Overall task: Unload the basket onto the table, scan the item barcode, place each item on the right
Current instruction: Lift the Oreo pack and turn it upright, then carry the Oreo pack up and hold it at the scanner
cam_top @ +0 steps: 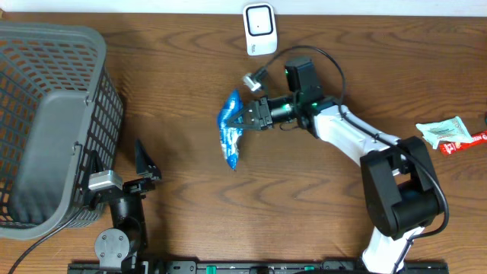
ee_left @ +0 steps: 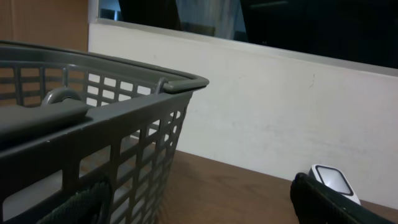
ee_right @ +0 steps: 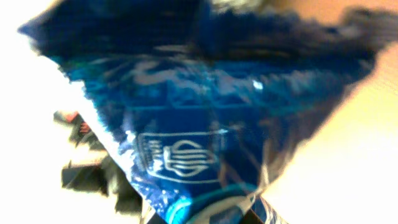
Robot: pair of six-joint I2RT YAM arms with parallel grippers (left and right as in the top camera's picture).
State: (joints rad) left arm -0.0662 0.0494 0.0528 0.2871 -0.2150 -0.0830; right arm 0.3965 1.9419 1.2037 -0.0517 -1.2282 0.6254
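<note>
The right hand (cam_top: 243, 118), closed on one edge of the blue packet (cam_top: 229, 131), presents it near the white scanner (cam_top: 260, 30), presumably so that a printed face can be turned towards the reader; no barcode is discernible. The left hand (cam_top: 120, 164), open and empty, waits beside the grey basket (cam_top: 46, 91).

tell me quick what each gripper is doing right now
left gripper: open, holding nothing
right gripper: closed on the blue snack packet
</note>
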